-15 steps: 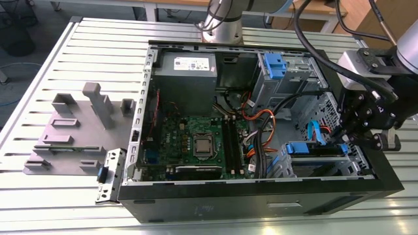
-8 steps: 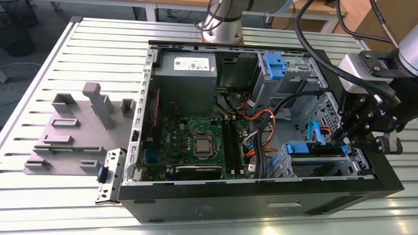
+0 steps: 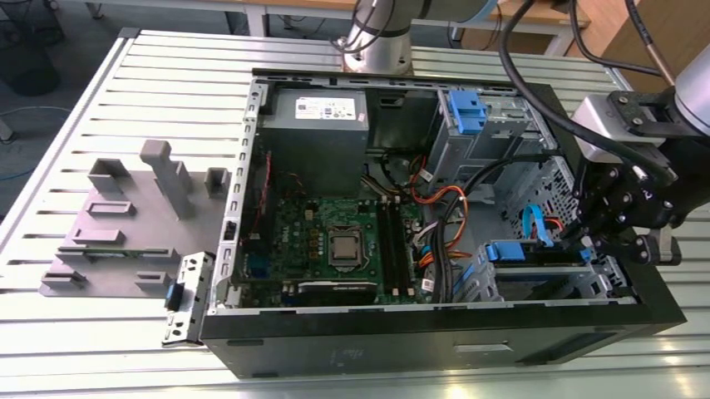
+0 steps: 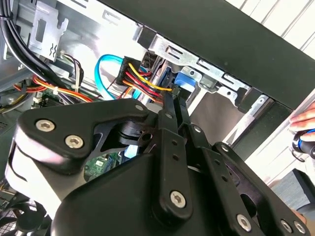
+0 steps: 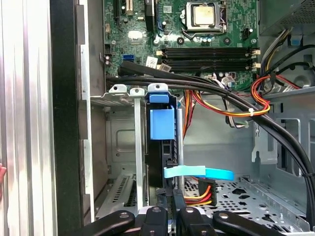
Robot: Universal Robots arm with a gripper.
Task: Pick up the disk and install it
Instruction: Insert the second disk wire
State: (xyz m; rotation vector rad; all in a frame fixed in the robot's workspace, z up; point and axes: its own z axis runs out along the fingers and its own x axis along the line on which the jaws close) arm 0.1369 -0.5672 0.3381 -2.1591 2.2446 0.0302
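Exterior view: set high, looked down over the whole open case on the slatted table. First wrist view: close, faced along the drive bay toward the motherboard. Second wrist view: closer, looked past the gripper at the same bay.

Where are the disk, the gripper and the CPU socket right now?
disk [image 5: 161,124], first wrist view, on its blue rail tab.
gripper [image 5: 170,196], first wrist view, between the fingertips, at the disk's edge.
CPU socket [image 3: 345,246], exterior view, on the square metal lid.
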